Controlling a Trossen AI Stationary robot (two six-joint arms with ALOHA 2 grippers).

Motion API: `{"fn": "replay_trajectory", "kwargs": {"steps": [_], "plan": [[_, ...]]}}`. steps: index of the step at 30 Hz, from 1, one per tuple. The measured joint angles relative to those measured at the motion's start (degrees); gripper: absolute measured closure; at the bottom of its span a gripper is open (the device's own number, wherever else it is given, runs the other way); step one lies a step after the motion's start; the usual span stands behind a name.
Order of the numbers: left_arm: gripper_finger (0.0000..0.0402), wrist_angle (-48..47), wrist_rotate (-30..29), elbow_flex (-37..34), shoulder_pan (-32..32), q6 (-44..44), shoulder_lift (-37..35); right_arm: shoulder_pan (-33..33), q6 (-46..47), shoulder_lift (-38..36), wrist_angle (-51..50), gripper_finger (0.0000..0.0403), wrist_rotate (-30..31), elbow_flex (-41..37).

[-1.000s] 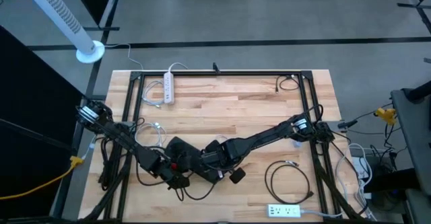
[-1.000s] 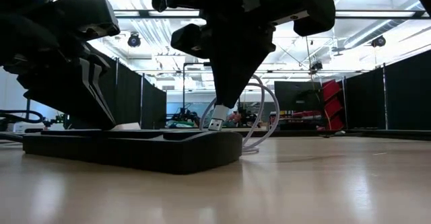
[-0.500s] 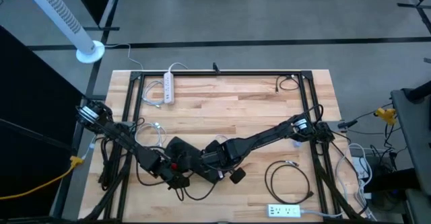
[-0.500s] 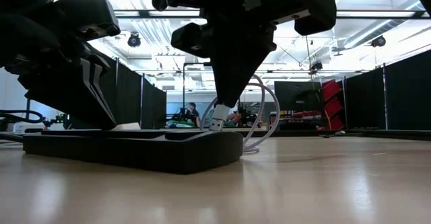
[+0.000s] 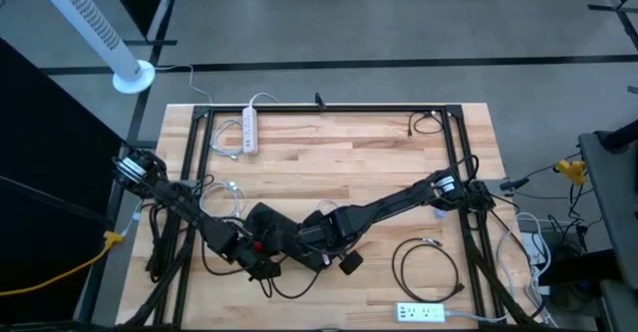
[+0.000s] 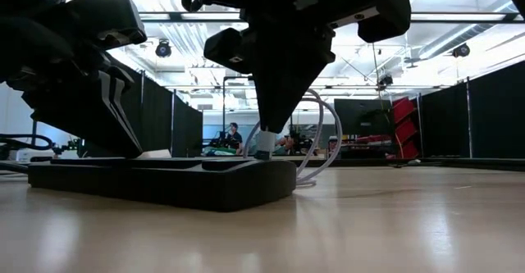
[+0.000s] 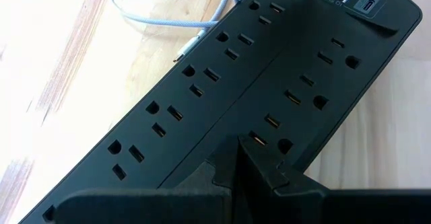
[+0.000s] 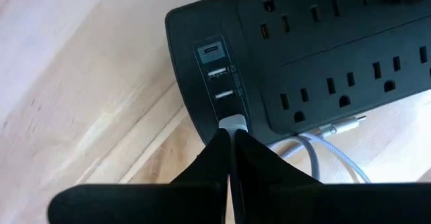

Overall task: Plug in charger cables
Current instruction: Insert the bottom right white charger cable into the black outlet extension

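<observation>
One white plug (image 8: 232, 124) pinched in right claw (image 8: 231, 138), upright, directly over strip (image 8: 316, 62) USB port; left claw (image 7: 237, 158) pressed shut on strip's top face.

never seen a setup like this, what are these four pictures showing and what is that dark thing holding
Two dark robot arms work at a wooden table. One picture looks straight down on it, one looks level across the tabletop, and two come from cameras on the arms' wrists.

In the middle lies a black power strip. The left tool is closed and rests on the strip's top face. The right tool is shut on a white plug, which sits at the strip's row of small ports. The plug's white cable loops behind.

Also on the table: a black cable in a loop, and two white strips, one at the far side, one at the near edge.
</observation>
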Motion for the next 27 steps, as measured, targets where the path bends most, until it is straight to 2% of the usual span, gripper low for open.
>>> {"fn": "replay_trajectory", "kwargs": {"steps": [21, 24, 27], "plan": [[0.0402, 0.3, 0.9, -0.1, -0.3, 1.2, 0.0, -0.1, 0.8, -0.2, 4.7, 0.0402, -0.7, -4.4], [0.0402, -0.3, 1.9, 0.0, -0.9, 2.1, -0.2, 0.0, 0.4, -0.4, 2.8, 0.0390, -0.5, -3.3], [0.0402, -1.4, 2.8, 0.0, -1.2, 1.8, -0.7, 0.4, 1.9, -0.8, 1.4, 0.0360, -0.2, -1.7]]}}
